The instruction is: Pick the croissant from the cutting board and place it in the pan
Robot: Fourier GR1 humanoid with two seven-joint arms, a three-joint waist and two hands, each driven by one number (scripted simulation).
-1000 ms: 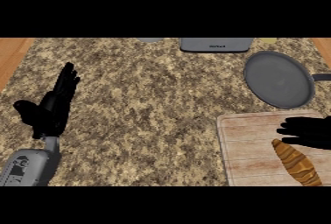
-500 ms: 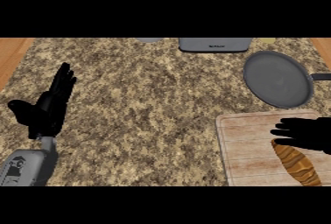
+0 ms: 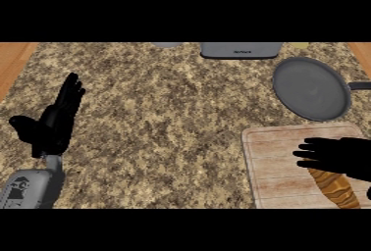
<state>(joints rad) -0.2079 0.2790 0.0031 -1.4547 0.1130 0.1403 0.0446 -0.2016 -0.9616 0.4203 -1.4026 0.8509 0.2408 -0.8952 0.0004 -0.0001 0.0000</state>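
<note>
A brown striped croissant [image 3: 335,188] lies on the wooden cutting board [image 3: 275,162] at the lower right. My right hand [image 3: 340,157] hovers right over the croissant's upper end and hides it, fingers stretched out to the left. A grey pan [image 3: 311,88] sits beyond the board at the upper right, its handle pointing right. My left hand [image 3: 54,122] rests open at the left of the counter, fingers up.
A grey appliance [image 3: 240,49] stands at the counter's back edge, with a pale round object [image 3: 167,44] to its left. Wooden strips [image 3: 13,59] border the speckled stone counter on both sides.
My right hand has moved down and slightly left over the board, now covering the croissant's upper end. The left hand has barely shifted.
</note>
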